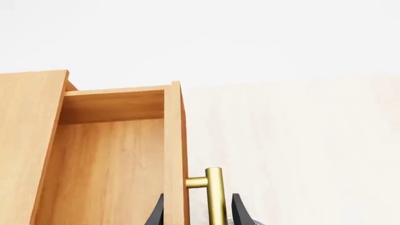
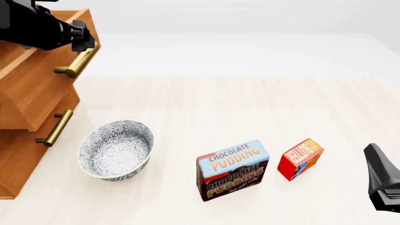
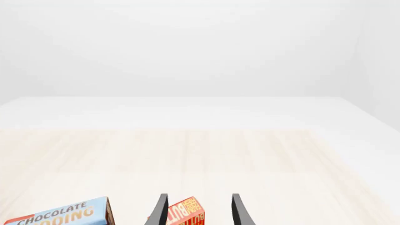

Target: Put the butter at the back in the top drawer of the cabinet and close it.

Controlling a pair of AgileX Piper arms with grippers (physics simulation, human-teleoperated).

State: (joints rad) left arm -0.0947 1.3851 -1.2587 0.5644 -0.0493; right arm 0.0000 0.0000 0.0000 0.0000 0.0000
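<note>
Light-brown wood on the cabinet [image 2: 25, 101], brass on its handles [image 2: 76, 62]. The bowl [image 2: 116, 150] wears a grey-and-white floral print. Blue-and-brown pudding box [image 2: 233, 169] with orange lettering; the butter [image 2: 300, 158] shows red, orange-and-white label. Pale woodgrain table [image 2: 250, 108].

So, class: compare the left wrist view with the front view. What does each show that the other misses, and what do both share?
Only the left wrist view shows the inside of the open top drawer, which looks empty. Only the front view shows the whole bowl, the pudding box, the butter, the lower handle and the right hand. Both show the cabinet, the top drawer's brass handle and the left hand at it.
</note>
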